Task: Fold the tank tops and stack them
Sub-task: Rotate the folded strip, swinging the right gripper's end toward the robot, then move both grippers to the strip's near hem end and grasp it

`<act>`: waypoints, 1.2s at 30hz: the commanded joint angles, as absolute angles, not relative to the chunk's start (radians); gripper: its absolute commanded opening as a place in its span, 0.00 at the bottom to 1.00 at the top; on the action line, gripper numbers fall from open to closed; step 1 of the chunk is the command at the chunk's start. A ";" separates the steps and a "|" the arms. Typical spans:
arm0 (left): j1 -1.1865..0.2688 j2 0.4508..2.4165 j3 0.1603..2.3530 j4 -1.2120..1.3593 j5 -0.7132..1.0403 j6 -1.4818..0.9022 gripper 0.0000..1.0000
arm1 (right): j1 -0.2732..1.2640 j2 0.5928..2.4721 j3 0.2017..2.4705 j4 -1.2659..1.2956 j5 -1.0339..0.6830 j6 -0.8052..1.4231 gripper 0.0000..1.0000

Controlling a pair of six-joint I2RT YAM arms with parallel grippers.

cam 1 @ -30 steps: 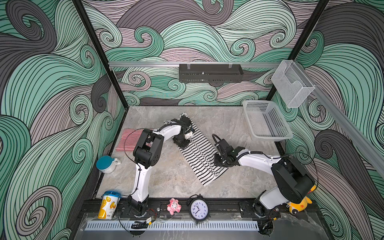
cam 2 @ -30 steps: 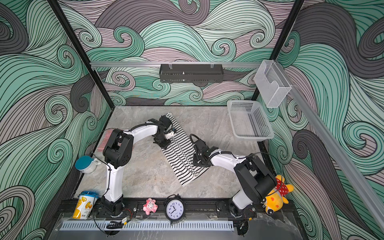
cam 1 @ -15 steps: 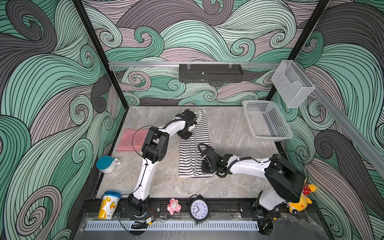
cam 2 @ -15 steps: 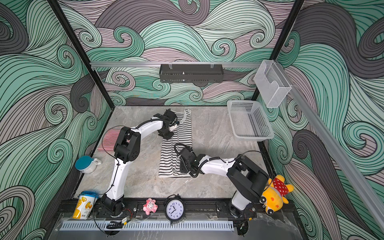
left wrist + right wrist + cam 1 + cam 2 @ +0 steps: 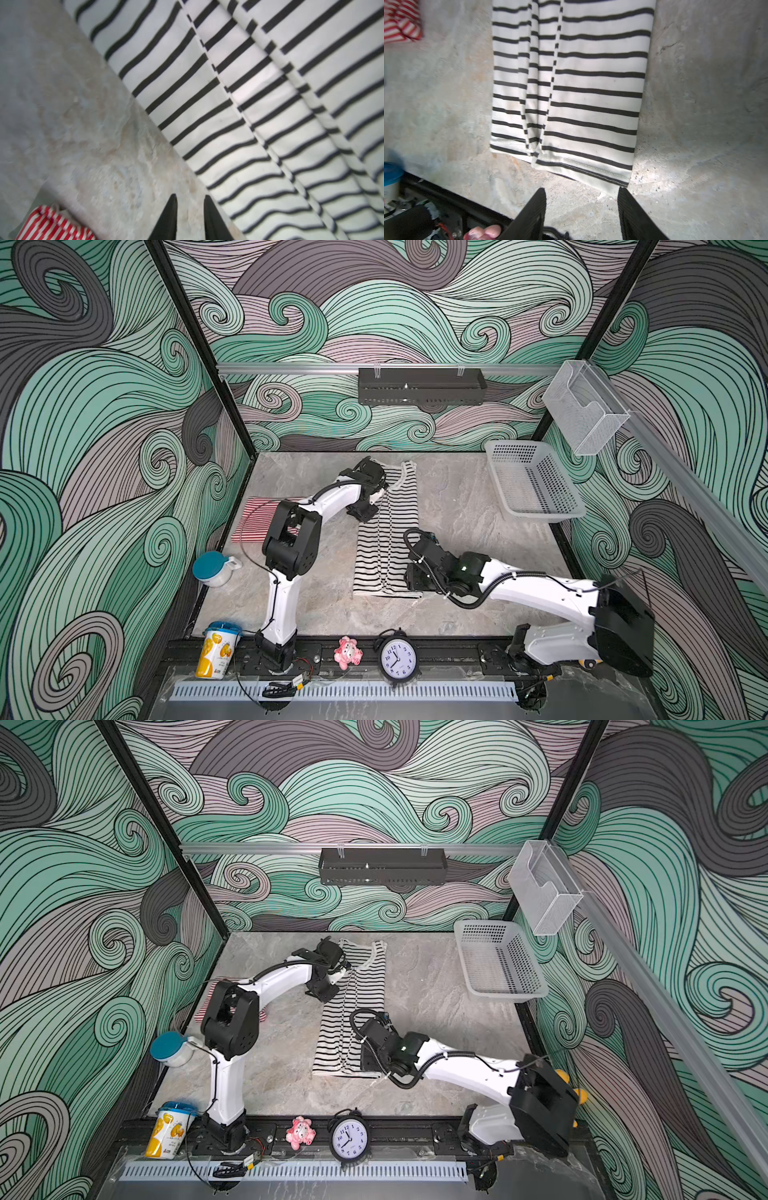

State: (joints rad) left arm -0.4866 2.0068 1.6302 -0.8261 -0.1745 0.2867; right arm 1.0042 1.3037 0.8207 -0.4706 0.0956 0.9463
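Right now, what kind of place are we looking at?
Probably a staged robot data-collection cell, not a home: printed wave-pattern walls box in a marble-look tabletop, the left arm and right arm are bolted to a front rail, and props like the alarm clock line it.

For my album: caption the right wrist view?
Open right gripper hangs before the hem of a folded black-and-white striped knit tank top.

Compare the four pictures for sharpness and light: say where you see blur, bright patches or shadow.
Left wrist view: motion-blurred, the stripes of the black-and-white tank top smear, with a bright patch on the cloth. Right wrist view: sharp mid-frame, the red-and-white tank top blurred at the edge, a bright patch on the table. Both top views: crisp, evenly lit.
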 commanded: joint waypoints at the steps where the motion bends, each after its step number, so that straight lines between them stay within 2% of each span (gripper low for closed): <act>1: -0.485 1.864 1.574 -0.786 -0.132 0.262 0.28 | 0.957 1.219 0.741 -0.528 0.124 0.980 0.57; 6: -0.492 1.692 1.380 -0.750 -0.033 0.305 0.28 | 0.880 1.065 0.553 -0.387 0.033 1.018 0.55; 10: -0.519 1.570 1.204 -0.696 0.009 0.335 0.30 | 0.870 1.025 0.452 -0.233 -0.043 1.078 0.55; 12: -0.539 1.521 1.120 -0.651 -0.036 0.341 0.36 | 0.871 1.026 0.425 -0.193 -0.063 1.101 0.55; 16: -0.567 1.463 0.996 -0.576 -0.136 0.372 0.39 | 0.874 1.062 0.383 -0.111 -0.092 1.140 0.55; 26: -0.617 1.365 0.851 -0.541 -0.127 0.414 0.39 | 0.929 1.278 0.423 -0.028 -0.149 1.178 0.52; 30: -0.630 1.339 0.832 -0.544 -0.117 0.410 0.39 | 0.940 1.336 0.442 -0.043 -0.151 1.187 0.46; 32: -0.632 1.328 0.827 -0.550 -0.117 0.409 0.39 | 0.942 1.344 0.447 -0.057 -0.151 1.190 0.38; 36: -0.635 1.316 0.818 -0.566 -0.102 0.414 0.39 | 0.941 1.326 0.458 -0.095 -0.136 1.189 0.30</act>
